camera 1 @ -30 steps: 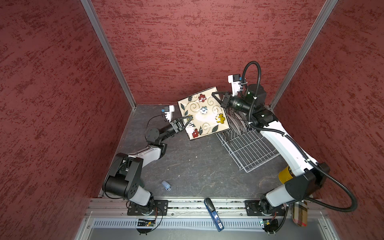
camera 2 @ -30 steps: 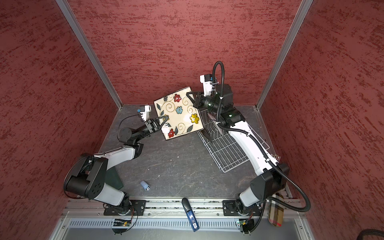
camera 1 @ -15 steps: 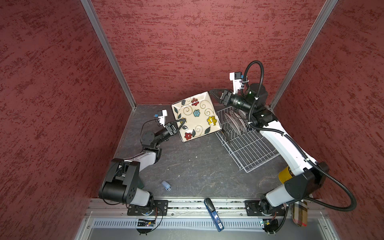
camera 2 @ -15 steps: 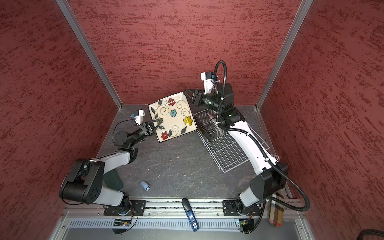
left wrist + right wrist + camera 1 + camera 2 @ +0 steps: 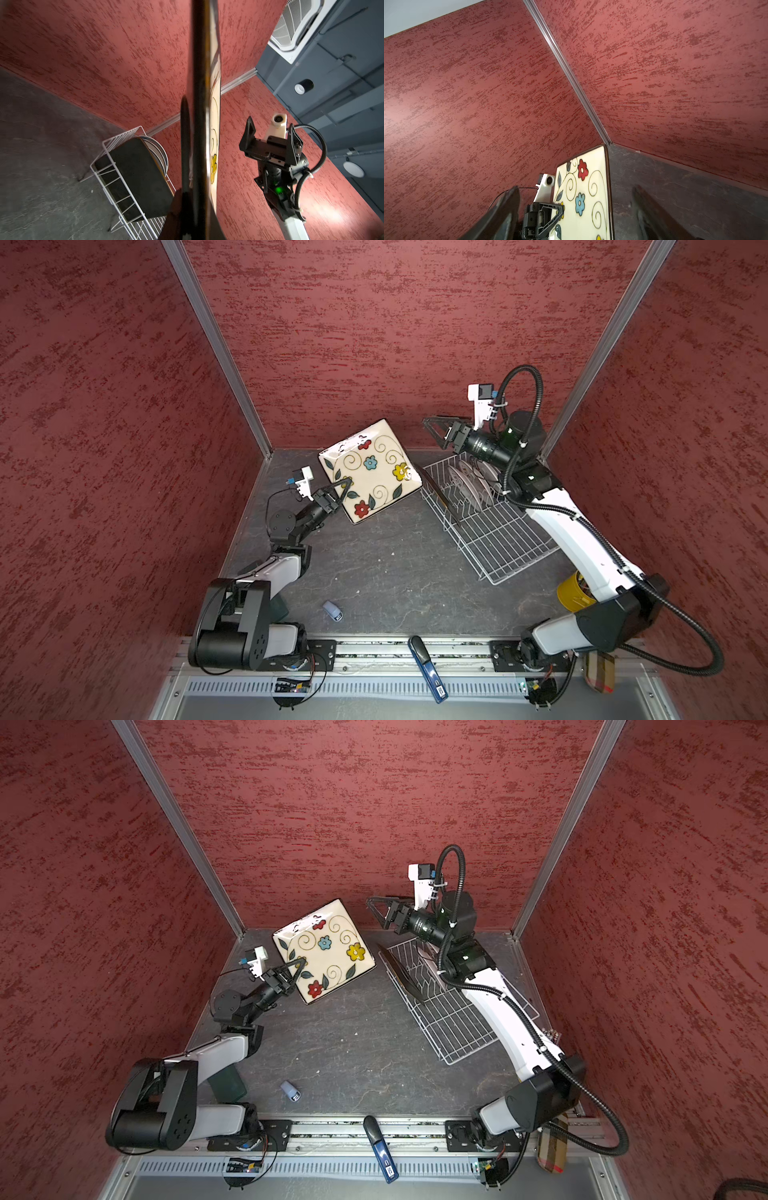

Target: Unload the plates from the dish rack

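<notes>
Now the left gripper is closed on the left edge of the flowered square plate, which hangs tilted over the table, just left of the dish rack. The right gripper stands wide open and empty, apart from the plate, above the rack's far end. Probably the plate must go down to the left, where the table has open room; the rack's edge is close on its right.
</notes>
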Controlling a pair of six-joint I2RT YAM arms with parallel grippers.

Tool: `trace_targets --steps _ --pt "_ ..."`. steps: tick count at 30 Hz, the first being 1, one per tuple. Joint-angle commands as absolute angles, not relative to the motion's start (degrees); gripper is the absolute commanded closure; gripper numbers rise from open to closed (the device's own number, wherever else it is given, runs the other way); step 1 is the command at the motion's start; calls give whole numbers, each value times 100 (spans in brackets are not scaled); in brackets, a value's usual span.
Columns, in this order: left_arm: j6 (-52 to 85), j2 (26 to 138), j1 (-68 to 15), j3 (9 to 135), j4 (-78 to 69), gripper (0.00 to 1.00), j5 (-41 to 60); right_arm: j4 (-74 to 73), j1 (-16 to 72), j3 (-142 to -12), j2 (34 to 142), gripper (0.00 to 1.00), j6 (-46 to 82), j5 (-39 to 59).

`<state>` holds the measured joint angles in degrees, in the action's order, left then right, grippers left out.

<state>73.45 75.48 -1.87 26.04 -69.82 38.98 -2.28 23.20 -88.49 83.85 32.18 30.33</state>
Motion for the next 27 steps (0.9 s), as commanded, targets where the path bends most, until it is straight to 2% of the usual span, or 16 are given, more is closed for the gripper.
trace_targets --steps 1,11,16,22,27 --pt "7185 7057 -5 2515 -7183 100 3145 -474 2274 -8630 8015 11 3274 2795" --pt "6579 5564 350 2070 -4610 100 1904 -1125 2276 -6389 6557 6 3252 1716" --pt "6516 5122 475 1878 -3780 100 1171 -1454 2276 -5488 6009 6 3576 1351" --pt "6732 5119 759 1861 -2965 100 1111 -496 2274 -5263 5713 6 3308 524" --pt "6780 5019 806 1750 -2694 100 853 -257 2276 -5044 5466 6 3112 262"
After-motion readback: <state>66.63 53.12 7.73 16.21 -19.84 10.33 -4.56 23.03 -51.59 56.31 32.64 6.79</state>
